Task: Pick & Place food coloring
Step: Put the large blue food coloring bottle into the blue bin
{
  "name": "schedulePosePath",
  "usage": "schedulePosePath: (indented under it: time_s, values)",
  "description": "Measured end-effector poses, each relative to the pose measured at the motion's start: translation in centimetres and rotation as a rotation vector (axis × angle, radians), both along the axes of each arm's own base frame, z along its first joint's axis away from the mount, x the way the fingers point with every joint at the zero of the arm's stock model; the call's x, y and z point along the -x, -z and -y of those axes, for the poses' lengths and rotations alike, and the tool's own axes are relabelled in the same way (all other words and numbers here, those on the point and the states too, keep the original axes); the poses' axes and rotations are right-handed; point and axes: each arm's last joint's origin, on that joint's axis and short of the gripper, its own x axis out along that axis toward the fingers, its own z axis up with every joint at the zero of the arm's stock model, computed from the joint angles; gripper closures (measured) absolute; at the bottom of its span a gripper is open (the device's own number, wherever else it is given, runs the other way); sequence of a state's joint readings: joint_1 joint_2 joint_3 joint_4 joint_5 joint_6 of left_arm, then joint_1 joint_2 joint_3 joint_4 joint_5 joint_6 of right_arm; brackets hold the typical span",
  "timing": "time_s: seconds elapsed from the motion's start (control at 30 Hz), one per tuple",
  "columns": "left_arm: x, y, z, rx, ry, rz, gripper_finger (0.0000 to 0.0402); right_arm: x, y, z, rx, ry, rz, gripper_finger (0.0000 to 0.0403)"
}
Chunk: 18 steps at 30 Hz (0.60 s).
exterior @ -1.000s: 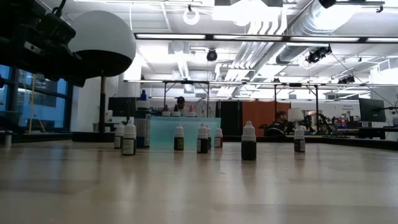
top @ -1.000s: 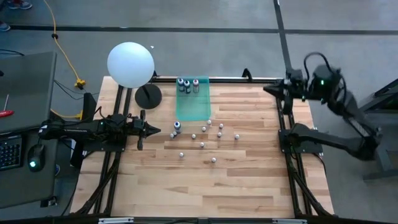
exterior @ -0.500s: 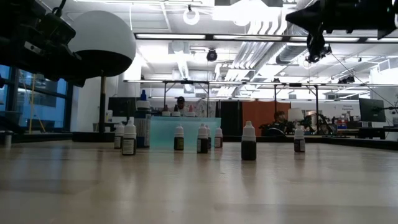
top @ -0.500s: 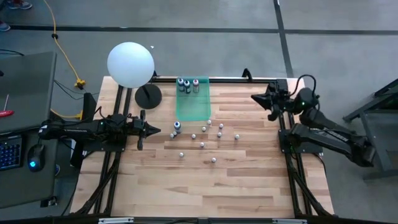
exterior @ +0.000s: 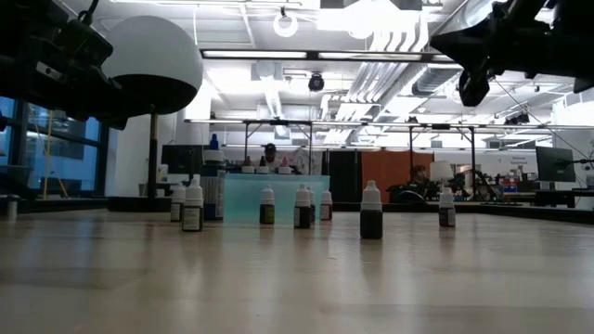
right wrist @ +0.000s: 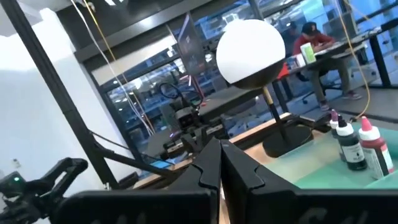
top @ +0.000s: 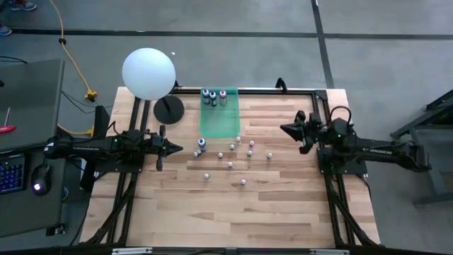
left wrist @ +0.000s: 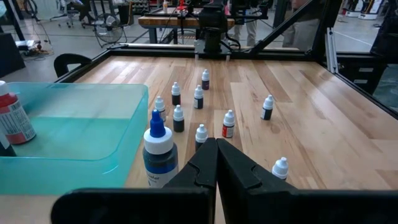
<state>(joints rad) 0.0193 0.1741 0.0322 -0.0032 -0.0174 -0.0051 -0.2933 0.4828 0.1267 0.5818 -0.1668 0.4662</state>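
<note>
High view: the food coloring (top: 233,152) bottles are scattered mid-table (top: 283,212), between the left gripper (top: 190,149) at nine o'clock and the right gripper (top: 286,129) at three o'clock.

Wrist views: both grippers are seen pressed together, empty.

Low view: the bottles are seen standing upright; no label can be read.
</note>
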Motion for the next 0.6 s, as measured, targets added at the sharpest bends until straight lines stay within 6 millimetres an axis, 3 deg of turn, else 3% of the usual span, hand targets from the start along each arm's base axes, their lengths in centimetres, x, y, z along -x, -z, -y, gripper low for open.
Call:
schedulePosePath:
  time_s: [0.3, 0.6]
  values:
    - [0.0, 0.0, 0.0, 0.0, 0.0, 0.0, 0.0401, 0.3, 2.6, -0.8, 0.002, 0.024, 0.01, 0.0403]
    - [0.0, 0.0, 0.0, 0.0, 0.001, 0.0, 0.0401, 1.8, 0.8, -1.0, 0.099, 0.075, 0.205, 0.0403]
